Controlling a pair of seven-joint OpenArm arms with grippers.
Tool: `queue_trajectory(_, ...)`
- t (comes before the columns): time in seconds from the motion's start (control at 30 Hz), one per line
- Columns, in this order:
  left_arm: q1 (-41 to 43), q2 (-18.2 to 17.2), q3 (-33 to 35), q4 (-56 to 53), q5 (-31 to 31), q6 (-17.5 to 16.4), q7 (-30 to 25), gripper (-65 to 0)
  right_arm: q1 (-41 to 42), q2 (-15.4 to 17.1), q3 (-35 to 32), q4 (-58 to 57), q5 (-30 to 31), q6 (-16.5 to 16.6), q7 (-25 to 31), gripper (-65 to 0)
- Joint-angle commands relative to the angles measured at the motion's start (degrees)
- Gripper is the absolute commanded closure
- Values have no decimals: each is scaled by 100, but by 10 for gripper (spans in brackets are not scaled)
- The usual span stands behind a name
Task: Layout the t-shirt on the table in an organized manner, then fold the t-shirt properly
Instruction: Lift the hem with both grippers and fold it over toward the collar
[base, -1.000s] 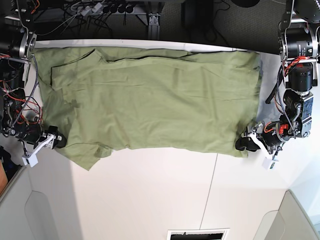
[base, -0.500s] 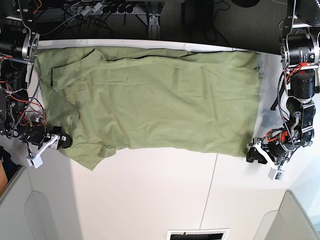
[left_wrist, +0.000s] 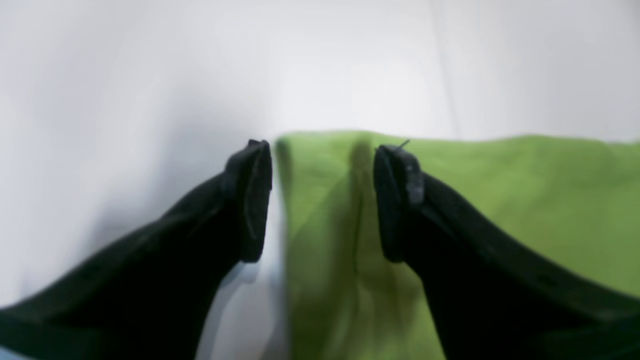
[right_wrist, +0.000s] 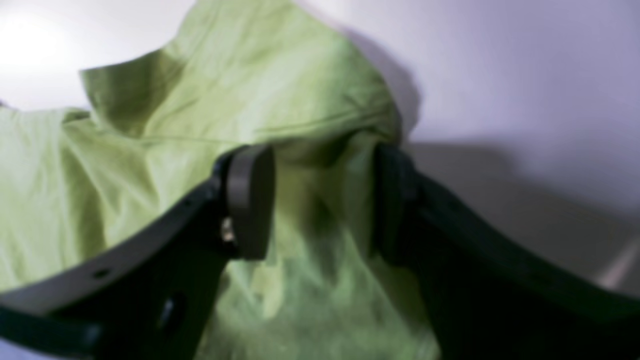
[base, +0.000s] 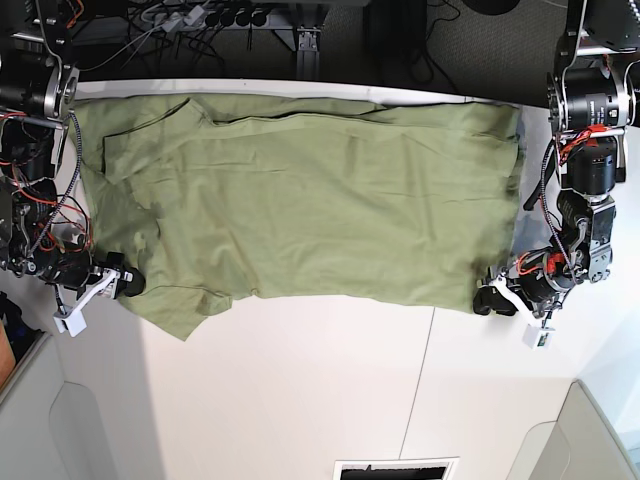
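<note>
**Both grippers set at the near corners, ready to pinch**

Nearest the camera in the base view, the near half of the table (base: 300, 400) is bare white, crossed by a thin seam. At the shirt's near edge the two arms sit low. The left gripper (left_wrist: 322, 200) has its jaws spread wide around the near hem corner of the t-shirt (base: 300, 200); the cloth edge runs between the fingers, but nothing is clamped. The right gripper (right_wrist: 325, 200) is likewise wide open, straddling a bunched sleeve, with cloth between the pads and no grip yet.

Beyond them the shirt lies spread sideways across the far half of the table, mostly flat, its far edge close to the table's back rim. The sleeve by the right arm is rumpled and folded on itself.

The layout step looks nearly finished, or the first fold is being set up. Next, each gripper likely needs to close on its corner, taking both layers, before lifting together.
</note>
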Motion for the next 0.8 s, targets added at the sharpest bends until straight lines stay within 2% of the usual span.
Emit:
queue_trajectory(0.0, -127, -59, -11, 48, -131, -76, 44, -349, 107, 61, -7, 50, -59, 46, -212, -312)
queue_trajectory(0.03, -127, -55, -11, 48, -219, -76, 122, -321, 107, 61, -7, 52, 2, 136, -264, -312)
queue_trajectory(0.1, -125, -55, -11, 50, -354, -76, 332, -208, 107, 63, -7, 70, 162, 240, -378, -303)
queue_trajectory(0.13, -127, -57, -11, 52, -415, -76, 444, -147, 107, 61, -7, 92, 195, 240, -389, -272)
queue_trajectory(0.2, -127, -79, -11, 94, -487, -76, 695, -68, 107, 66, -7, 153, 197, 238, -387, -143)
queue_trajectory(0.27, -127, -131, -11, 197, -732, -76, 1093, -58, 107, 79, -7, 243, 199, 221, -396, 0)
queue_trajectory(0.37, -125, -249, -11, 433, -1462, -76, 1869, -57, 105, 98, 0, 459, 199, 219, -503, 0)
queue_trajectory(0.5, -72, -485, -11, 896, -2667, -76, 2929, -16, 92, 160, 9, 857, 210, 223, -881, 0)
queue_trajectory(0.63, 251, -811, -11, 1513, -4019, -76, 3801, -13, -136, 393, 9, 1357, 614, 223, -1119, 0)
queue_trajectory(0.77, 839, -1121, -11, 2227, -4577, -76, 4151, -13, -610, 640, 9, 1906, 872, 223, -1165, 0)
